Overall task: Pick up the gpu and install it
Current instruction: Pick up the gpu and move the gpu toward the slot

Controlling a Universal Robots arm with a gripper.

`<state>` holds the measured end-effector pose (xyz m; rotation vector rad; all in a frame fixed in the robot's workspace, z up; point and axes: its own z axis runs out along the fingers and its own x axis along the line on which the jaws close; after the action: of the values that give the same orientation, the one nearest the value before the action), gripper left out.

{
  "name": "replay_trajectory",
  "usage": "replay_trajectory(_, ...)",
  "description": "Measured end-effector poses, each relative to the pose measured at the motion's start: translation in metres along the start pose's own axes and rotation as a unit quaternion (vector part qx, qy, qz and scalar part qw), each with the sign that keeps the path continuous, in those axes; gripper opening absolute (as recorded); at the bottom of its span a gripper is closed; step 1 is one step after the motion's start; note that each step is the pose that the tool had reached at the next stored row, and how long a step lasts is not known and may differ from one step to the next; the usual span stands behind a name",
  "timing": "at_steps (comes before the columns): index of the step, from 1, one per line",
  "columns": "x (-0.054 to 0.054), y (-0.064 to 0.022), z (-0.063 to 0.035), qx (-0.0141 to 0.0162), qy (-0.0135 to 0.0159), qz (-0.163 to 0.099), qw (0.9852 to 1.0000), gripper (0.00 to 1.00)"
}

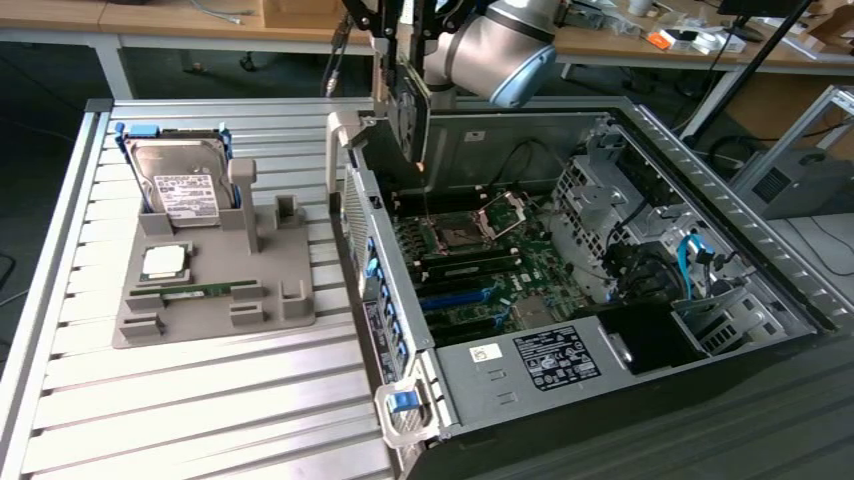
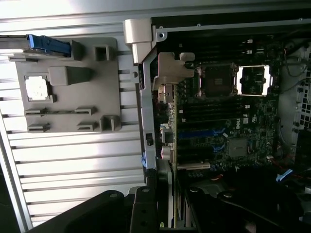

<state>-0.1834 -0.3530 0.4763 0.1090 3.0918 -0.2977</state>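
The gpu (image 1: 408,118) hangs on edge in the air, a dark board with a silver end bracket, over the rear wall of the open computer case (image 1: 400,310). My gripper (image 1: 399,45) is shut on its upper edge. In the wrist view the gpu (image 2: 146,206) appears edge-on between the dark fingers (image 2: 109,211), lined up along the case wall (image 2: 147,111). Below lies the motherboard (image 1: 481,250), whose blue expansion slots (image 1: 454,298) are bare. The card touches neither the case nor the board.
A grey holder (image 1: 214,300) on the slatted metal table carries a silver hard drive (image 1: 180,185), a processor chip (image 1: 164,262) and a green memory stick (image 1: 200,290). Inside the case are a power supply (image 1: 561,355), a drive cage (image 1: 601,200) and cables (image 1: 694,260).
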Motion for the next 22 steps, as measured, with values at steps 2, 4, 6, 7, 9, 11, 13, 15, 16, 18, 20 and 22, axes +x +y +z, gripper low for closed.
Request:
replay_trajectory(2,-0.002,0.0002,0.0002,0.0006,0.0,0.0,1.0,0.27)
replay_trajectory(4,-0.004,0.0004,0.0005,0.0012,-0.0001,0.0,1.0,0.27)
replay_trajectory(6,-0.006,0.0006,0.0007,0.0018,-0.0001,0.0,1.0,0.27)
replay_trajectory(7,-0.007,0.0006,0.0008,0.0021,-0.0002,0.0,1.0,0.27)
replay_trajectory(9,-0.008,0.0008,0.0011,0.0026,-0.0002,0.0,1.0,0.27)
replay_trajectory(11,-0.01,0.0009,0.0012,0.003,-0.0002,0.0,1.0,0.27)
replay_trajectory(13,-0.012,0.0011,0.0015,0.0035,-0.0003,0.0,1.0,0.27)
replay_trajectory(15,-0.014,0.0014,0.0019,0.0041,-0.0003,0.0,1.0,0.27)
replay_trajectory(16,-0.016,0.0015,0.0021,0.0045,-0.0003,0.0,1.0,0.27)
replay_trajectory(18,-0.019,0.0018,0.0024,0.0052,-0.0003,0.0,1.0,0.27)
replay_trajectory(20,-0.021,0.002,0.0028,0.0058,-0.0004,0.0,1.0,0.27)
replay_trajectory(22,-0.023,0.0022,0.0031,0.0062,-0.0004,0.0,1.0,0.27)
